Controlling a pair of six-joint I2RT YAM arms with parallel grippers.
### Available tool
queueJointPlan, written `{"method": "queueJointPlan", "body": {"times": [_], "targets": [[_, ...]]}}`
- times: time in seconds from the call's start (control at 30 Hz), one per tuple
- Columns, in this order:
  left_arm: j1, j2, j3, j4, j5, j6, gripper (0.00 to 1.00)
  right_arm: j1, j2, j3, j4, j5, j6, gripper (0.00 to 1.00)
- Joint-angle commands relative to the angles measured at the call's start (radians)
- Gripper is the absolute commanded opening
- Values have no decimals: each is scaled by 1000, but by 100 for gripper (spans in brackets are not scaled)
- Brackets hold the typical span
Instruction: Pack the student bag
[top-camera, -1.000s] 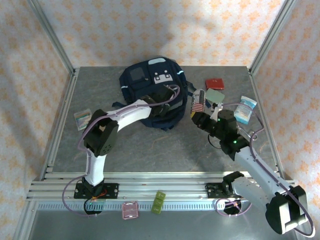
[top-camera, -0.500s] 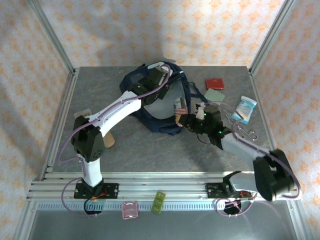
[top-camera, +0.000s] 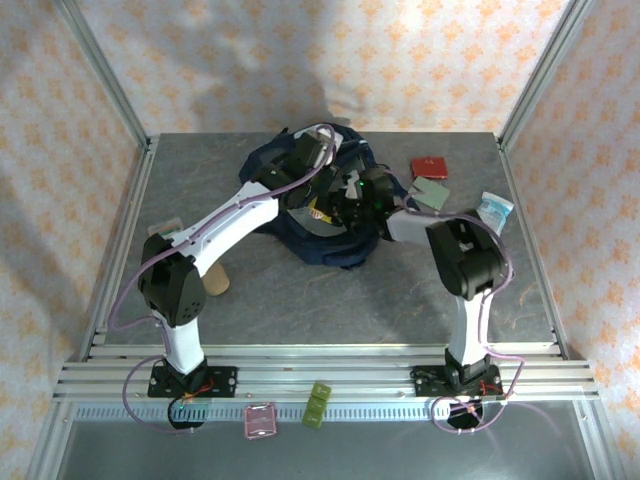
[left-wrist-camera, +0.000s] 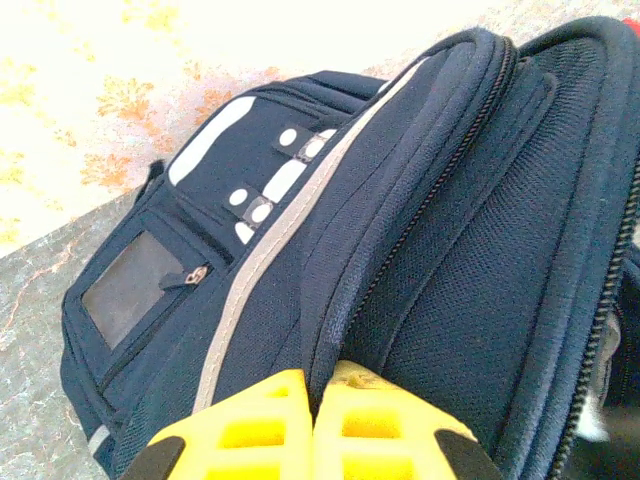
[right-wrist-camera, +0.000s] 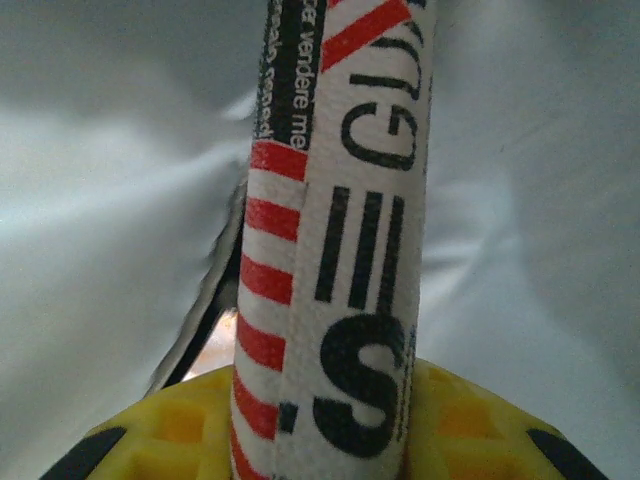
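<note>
The student bag (top-camera: 330, 245) lies at the back middle of the table, navy with a thin white stripe. In the left wrist view the student bag (left-wrist-camera: 250, 250) shows its dark square pocket and zipper. My left gripper (left-wrist-camera: 322, 385) is shut on a fold of fabric by the zipper, and from above the left gripper (top-camera: 305, 165) holds the bag's top flap raised. My right gripper (right-wrist-camera: 325, 400) is shut on a flat white item with red stripes and black letters (right-wrist-camera: 340, 250), with pale grey lining around it. In the top view the right gripper (top-camera: 338, 205) reaches into the bag's mouth.
Right of the bag lie a red item (top-camera: 430, 167), a grey-green item (top-camera: 432, 188) and a light blue packet (top-camera: 494, 208). A brown roll (top-camera: 215, 280) lies near the left arm. A pink piece (top-camera: 260, 420) and a green piece (top-camera: 318, 405) sit at the near rail.
My right arm swung left, carrying the striped item from beside the bag into its mouth. My left gripper pulled the bag's flap up and back, then held still.
</note>
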Motion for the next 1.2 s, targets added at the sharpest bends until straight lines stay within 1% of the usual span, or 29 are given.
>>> {"method": "queueJointPlan", "body": {"times": [0.0, 0.1, 0.17, 0.2, 0.23, 0.27, 0.3, 0.4, 0.5, 0.6, 0.67, 0.77, 0.9, 1.03, 1.17], "targets": [[-4, -112, 53, 109, 22, -44, 0, 16, 114, 149, 104, -53, 83, 20], [-6, -117, 57, 107, 48, -58, 0, 24, 237, 310, 109, -43, 135, 21], [-11, -119, 54, 107, 55, -65, 0, 27, 319, 436, 98, -25, 175, 25], [-13, -118, 52, 109, 57, -69, 0, 28, 351, 490, 59, -12, 182, 32], [-13, -117, 46, 111, 57, -76, 0, 30, 377, 545, -11, 7, 182, 41], [-13, -116, 40, 115, 53, -79, 0, 32, 385, 570, -54, 19, 176, 48], [-13, -115, 32, 117, 46, -81, 0, 33, 378, 567, -88, 35, 167, 52], [-10, -105, 10, 121, 3, -82, 0, 32, 305, 489, -210, 76, 94, 64], [-5, -101, -22, 143, -17, -85, 0, 26, 198, 316, -212, 97, 70, 68], [6, -97, -35, 151, -29, -94, 0, 8, 95, 160, -187, 93, 59, 69], [8, -99, -48, 160, -38, -94, 0, -3, 11, 63, -199, 115, 30, 70], [11, -94, -58, 164, -46, -99, 0, -21, -103, -40, -219, 143, -5, 70], [12, -94, -85, 169, -45, -120, 0, -34, -250, -158, -304, 186, -77, 70], [11, -100, -113, 169, -36, -146, 0, -40, -457, -321, -335, 250, -127, 68], [12, -129, -153, 188, -29, -153, 0, -43, -611, -419, -368, 297, -155, 68]]}}
